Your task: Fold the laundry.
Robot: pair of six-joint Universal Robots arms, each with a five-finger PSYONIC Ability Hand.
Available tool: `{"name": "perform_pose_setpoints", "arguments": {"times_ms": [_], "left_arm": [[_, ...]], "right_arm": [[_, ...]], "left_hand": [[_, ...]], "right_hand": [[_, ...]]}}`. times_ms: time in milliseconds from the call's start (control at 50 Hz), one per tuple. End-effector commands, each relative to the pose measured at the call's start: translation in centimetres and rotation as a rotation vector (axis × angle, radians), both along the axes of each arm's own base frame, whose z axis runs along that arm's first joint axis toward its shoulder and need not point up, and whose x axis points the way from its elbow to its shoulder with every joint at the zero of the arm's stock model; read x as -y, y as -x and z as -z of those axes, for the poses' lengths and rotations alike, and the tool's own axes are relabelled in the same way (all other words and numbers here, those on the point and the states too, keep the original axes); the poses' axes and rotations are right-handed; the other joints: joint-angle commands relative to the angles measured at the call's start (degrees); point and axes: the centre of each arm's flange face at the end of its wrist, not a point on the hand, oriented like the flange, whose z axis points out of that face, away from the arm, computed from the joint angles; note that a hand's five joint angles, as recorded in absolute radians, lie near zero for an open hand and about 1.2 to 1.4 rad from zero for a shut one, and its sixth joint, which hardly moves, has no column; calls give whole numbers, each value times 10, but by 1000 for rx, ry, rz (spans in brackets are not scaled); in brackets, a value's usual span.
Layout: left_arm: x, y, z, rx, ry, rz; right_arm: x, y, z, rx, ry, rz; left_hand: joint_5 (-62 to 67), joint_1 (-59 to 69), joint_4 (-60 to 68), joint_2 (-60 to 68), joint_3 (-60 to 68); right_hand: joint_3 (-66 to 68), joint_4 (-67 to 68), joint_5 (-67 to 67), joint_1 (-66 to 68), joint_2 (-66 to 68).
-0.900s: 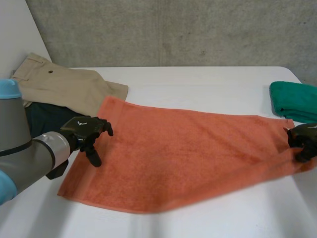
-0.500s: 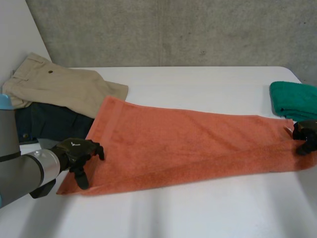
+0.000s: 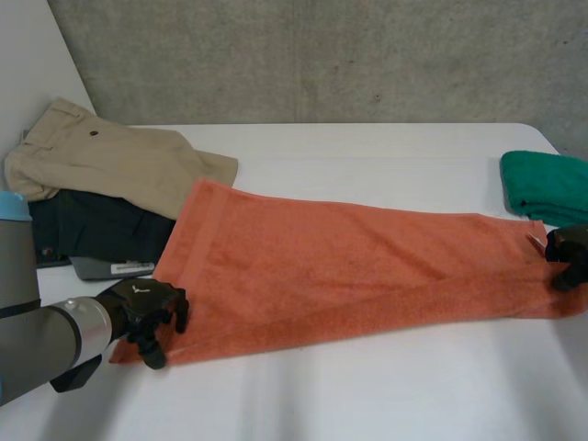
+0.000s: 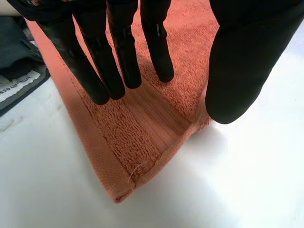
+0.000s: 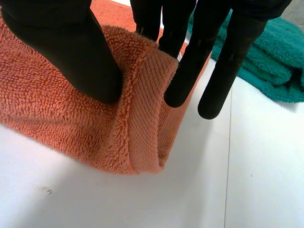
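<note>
Head view: right hand (image 3: 566,258) pinches the end of the orange terry towel (image 3: 349,266) beside the folded green towel (image 3: 547,184); left hand (image 3: 138,309), newly shifted to the near left corner, pinches it, readying the fold.

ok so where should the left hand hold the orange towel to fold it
Take the orange towel by its near left corner, from the near-left side: that hemmed corner sticks out free over the table, so the left hand can set fingers on top, thumb under. The right hand pinches the opposite short end.
</note>
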Motion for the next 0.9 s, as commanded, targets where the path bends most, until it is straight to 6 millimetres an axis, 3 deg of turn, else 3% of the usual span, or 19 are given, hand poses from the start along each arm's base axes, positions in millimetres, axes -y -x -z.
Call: {"name": "perform_pose_setpoints", "arguments": {"times_ms": [20,120,260,360,400,460,560,580,600,660,680,740,760,820,900], "left_arm": [[-12,-1,-7,-6,-13,0],[-19,2,-4,11,-16,14],[-13,2,9,57,2,-2],[-8,8,21,84,32,24],[-5,11,25,93,51,27],[1,13,32,124,81,20],[4,15,25,126,102,15],[5,15,20,120,113,19],[6,15,0,95,161,23],[4,12,-37,57,234,26],[3,9,-59,39,281,19],[0,4,-94,15,355,9],[-4,1,-113,5,393,3],[-19,0,-141,-17,437,23],[-27,4,-143,-5,416,73]], "right_arm": [[1,0,1,-3,4,8],[3,1,0,3,9,23],[4,3,-2,12,16,37],[5,7,-4,33,17,58],[5,7,-6,39,20,60],[4,6,-10,44,19,64],[-2,5,-21,44,11,51],[-4,4,-24,42,9,40],[-9,2,-31,29,6,12],[-19,-4,-46,-17,8,-75],[-27,-8,-56,-65,11,-154],[-42,-10,-68,-158,-10,-268],[-53,-11,-74,-223,-39,-345],[-76,-11,-78,-344,-139,-512],[-89,-10,-77,-443,-213,-671]], "left_hand": [[36,32,38,33,32],[36,32,38,33,32],[96,92,98,94,93],[376,372,378,374,373],[434,430,436,431,431],[434,430,436,432,431],[434,430,436,432,431],[434,430,436,432,431],[434,430,436,432,431],[434,430,436,432,431],[434,430,436,432,431],[434,430,436,432,431],[434,430,436,432,431],[434,430,436,432,431],[434,430,436,432,431]], "right_hand": [[118,115,136,153,127],[118,115,136,153,127],[118,115,136,153,127],[118,115,136,153,127],[118,115,136,153,127],[118,115,136,153,127],[118,115,136,153,127],[118,115,136,153,127],[118,115,136,153,127],[118,115,136,153,127],[118,115,136,153,127],[118,115,136,153,127],[118,115,136,153,127],[118,115,136,153,127],[118,115,136,153,127]]}}
